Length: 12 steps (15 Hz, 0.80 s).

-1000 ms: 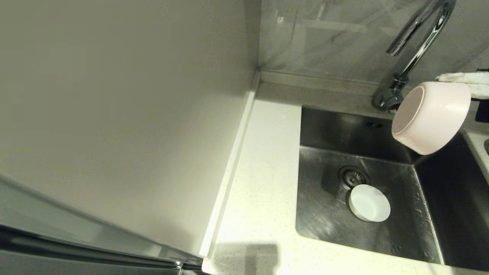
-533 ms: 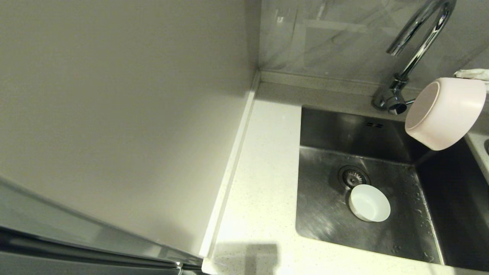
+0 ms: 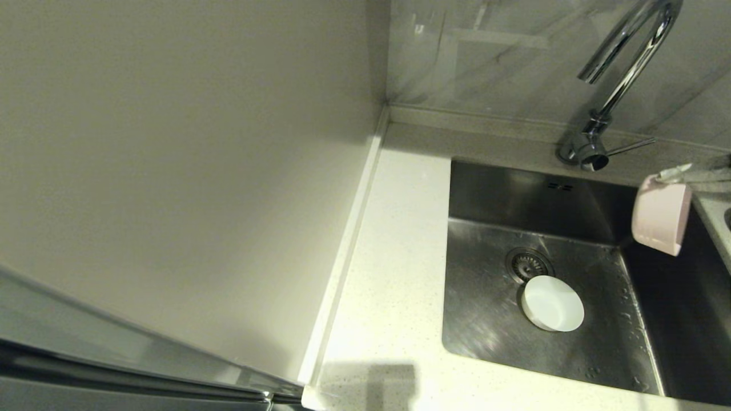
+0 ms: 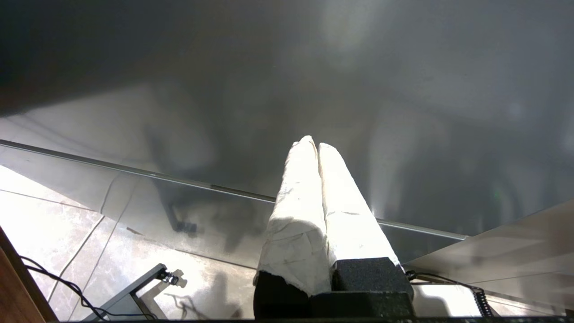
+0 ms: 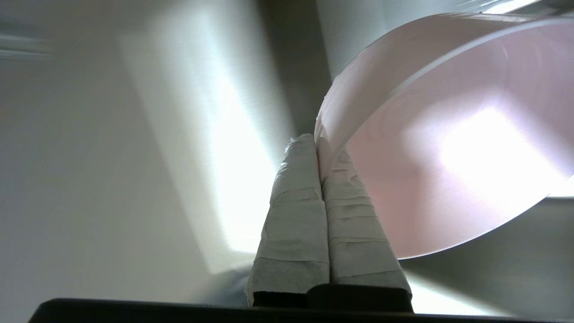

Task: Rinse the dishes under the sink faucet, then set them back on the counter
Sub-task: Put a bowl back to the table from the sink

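At the sink's [image 3: 497, 200] right-hand end, my right gripper [image 5: 319, 142] holds the pale pink bowl [image 3: 661, 215] in the air, my two cloth-wrapped fingers [image 5: 296, 202] pinched together on its rim, one inside and one outside the wall. The bowl hangs tipped on its side above the right part of the basin, to the right of the chrome gooseneck faucet [image 3: 622, 74] and below the level of its spout, close to the sink's right edge. In the head view only the tips of my fingers show at the bowl's upper rim. In the right wrist view the bowl's inside looks smooth and bare.

A white bowl [image 3: 552, 303] sits upright on the sink floor, just beside the round drain strainer [image 3: 527, 264], touching or nearly touching its near-right side. Water droplets fleck the steel to the right of it. The faucet's thin lever handle [image 3: 631, 148] points to the right from its base, behind the sink's back wall with its two overflow slots [image 3: 559, 186].

The speckled white counter [image 3: 394, 274] runs along the sink's left side. My left gripper [image 4: 317, 146] is out of the head view, away from the sink, its wrapped fingers pressed together on nothing, above a tiled floor.
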Motion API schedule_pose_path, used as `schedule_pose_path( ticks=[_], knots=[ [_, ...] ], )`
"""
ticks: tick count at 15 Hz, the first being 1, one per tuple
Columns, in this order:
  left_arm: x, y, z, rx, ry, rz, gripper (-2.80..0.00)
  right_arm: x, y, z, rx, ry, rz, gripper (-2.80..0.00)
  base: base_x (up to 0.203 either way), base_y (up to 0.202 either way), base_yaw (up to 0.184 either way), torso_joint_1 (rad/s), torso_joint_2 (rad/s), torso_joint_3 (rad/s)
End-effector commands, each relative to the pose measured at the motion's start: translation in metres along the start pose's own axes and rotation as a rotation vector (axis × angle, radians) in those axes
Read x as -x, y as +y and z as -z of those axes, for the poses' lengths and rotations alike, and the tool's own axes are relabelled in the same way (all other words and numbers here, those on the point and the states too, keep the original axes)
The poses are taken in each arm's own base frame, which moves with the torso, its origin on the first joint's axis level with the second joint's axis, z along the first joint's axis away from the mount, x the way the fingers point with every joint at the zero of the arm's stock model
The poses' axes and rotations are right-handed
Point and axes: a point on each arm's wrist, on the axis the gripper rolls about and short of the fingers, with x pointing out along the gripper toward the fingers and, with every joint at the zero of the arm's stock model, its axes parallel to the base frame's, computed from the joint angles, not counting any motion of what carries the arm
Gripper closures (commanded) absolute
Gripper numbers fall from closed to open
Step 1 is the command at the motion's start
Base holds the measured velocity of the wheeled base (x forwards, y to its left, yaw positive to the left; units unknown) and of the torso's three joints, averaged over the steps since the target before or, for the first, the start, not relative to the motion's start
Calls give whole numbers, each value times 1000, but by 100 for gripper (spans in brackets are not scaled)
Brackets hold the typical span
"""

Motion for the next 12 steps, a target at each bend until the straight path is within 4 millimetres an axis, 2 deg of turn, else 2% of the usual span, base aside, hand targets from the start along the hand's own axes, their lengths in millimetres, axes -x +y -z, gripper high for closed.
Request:
schedule_pose_path(
  ticks=[1,3,4,8,12],
  knots=[
    [0,0,0,2,-3,0,0,17,-2,8,322,-114,438,0,0,0,0,0,0,0],
    [0,0,0,2,-5,0,0,25,-11,7,451,-130,692,0,0,0,0,0,0,0],
    [0,0,0,1,-3,0,0,30,-22,7,499,-104,815,0,0,0,0,0,0,0],
    [0,0,0,1,-3,1,0,31,-54,14,454,-38,900,0,0,0,0,0,0,0],
    [0,0,0,2,-3,-1,0,16,-77,11,421,0,931,0,0,0,0,0,0,0]
  ],
)
